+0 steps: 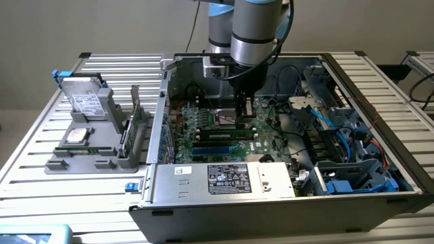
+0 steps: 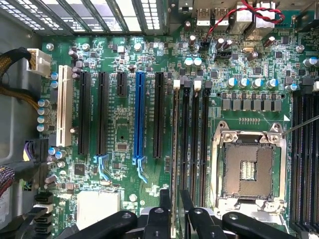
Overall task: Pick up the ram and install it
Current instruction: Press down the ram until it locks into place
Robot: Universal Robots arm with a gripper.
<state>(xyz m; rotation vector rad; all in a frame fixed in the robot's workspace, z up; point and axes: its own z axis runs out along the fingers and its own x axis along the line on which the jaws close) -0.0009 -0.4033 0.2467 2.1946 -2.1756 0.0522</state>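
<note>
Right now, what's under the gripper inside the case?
The green motherboard: long black memory slots beside the empty CPU socket. The gripper itself covers the slots' near ends and the strip of board beneath it, so that part cannot be seen.

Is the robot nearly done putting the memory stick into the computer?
Done: picking up. The gripper is inside the open computer case with its fingers closing but not yet gripping the ram. The ram stands in one of the long black slots beside the processor socket. Left: seating it.
</note>
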